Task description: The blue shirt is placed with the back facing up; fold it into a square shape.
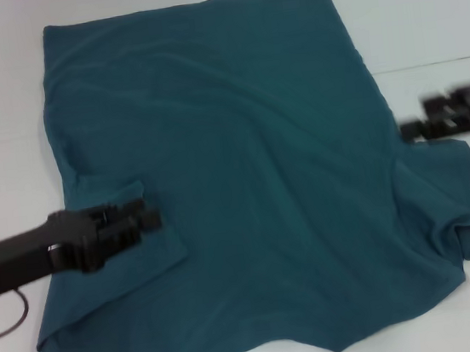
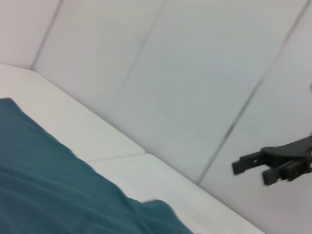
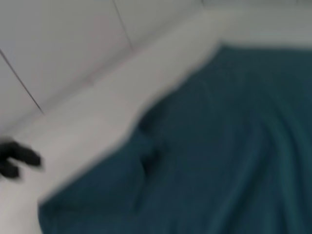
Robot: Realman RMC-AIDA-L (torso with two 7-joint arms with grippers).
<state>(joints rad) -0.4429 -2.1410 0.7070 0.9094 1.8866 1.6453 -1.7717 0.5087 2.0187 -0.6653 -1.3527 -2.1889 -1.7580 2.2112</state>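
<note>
The blue shirt (image 1: pixel 253 182) lies spread over the white worktop (image 1: pixel 420 7), wrinkled, its straight hem at the far side and its sleeves toward the near edge. The sleeve on the robot's left is folded inward onto the body of the shirt; the sleeve on the right lies rumpled and stretched outward. The left gripper (image 1: pixel 148 219) hovers over the folded sleeve; its jaws are only slightly open. The right gripper (image 1: pixel 409 130) sits at the shirt's right edge, just above the rumpled sleeve; in the left wrist view its jaws appear parted (image 2: pixel 251 168).
</note>
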